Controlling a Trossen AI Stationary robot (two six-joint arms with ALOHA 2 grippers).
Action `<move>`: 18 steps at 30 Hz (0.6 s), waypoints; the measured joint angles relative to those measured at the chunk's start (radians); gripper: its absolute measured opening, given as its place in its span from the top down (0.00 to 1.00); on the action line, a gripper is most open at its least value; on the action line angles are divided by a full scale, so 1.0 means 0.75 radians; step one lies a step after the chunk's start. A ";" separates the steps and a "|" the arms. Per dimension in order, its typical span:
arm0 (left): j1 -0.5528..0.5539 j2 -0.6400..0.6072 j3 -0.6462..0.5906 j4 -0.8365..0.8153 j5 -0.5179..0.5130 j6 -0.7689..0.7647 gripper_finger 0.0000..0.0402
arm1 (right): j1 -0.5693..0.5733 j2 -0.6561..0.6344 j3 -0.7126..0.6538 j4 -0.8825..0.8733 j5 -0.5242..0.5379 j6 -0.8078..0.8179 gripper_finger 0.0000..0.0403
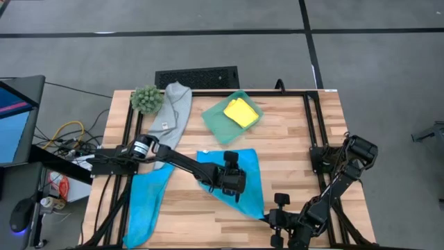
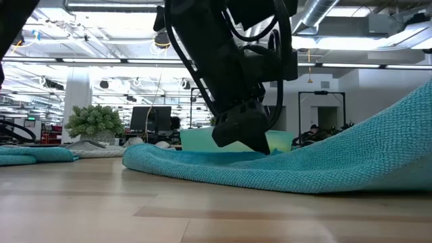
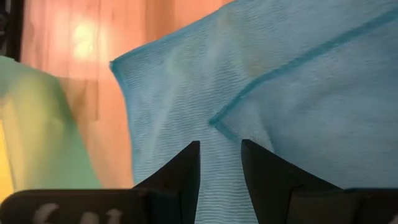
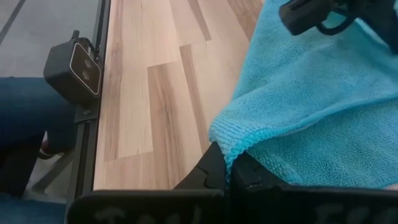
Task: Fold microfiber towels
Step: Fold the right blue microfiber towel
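A bright sky-blue towel [image 1: 251, 167] lies spread at the table's middle, with one corner folded over onto it [image 3: 214, 121]. My left gripper [image 1: 237, 189] is mostly shut and points down at this towel's middle, beside the folded corner; it also shows in the left wrist view [image 3: 221, 155] and the low view [image 2: 260, 147]. My right gripper [image 1: 272, 219] is shut on the towel's near right corner. A second blue towel [image 1: 149, 201] lies at the near left. A grey towel [image 1: 175, 111] lies at the far left. A folded yellow towel [image 1: 241, 111] lies in a teal tray [image 1: 216, 121]. My left gripper's fingertips [image 3: 189, 158] stand at the blue towel's surface, one on each side of a strip of it; I cannot tell whether they touch it. My right gripper pinches the towel's hemmed corner [image 4: 225, 142] between its two fingers. That part of the towel is raised off the table and slopes down [image 2: 398, 128] to the part that lies flat.
A fuzzy green plant ball [image 1: 147, 99] stands at the far left corner beside the grey towel. Black frame rails [image 1: 310, 125] run along the table's sides. A small black camera box [image 4: 74, 68] sits at the near edge. Bare wood [image 1: 291, 139] lies right of the towel.
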 joint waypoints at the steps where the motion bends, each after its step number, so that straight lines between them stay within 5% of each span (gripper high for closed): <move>1: 0.004 0.000 0.000 0.000 -0.009 0.008 0.73 | 0.000 0.000 0.000 0.000 0.000 0.000 0.98; 5: 0.028 -0.001 0.000 0.001 0.012 -0.004 0.73 | 0.000 0.000 0.000 0.000 -0.002 0.000 0.98; 18: 0.180 -0.123 0.058 -0.059 0.498 -0.054 0.71 | 0.000 0.000 0.000 -0.011 -0.005 0.006 0.97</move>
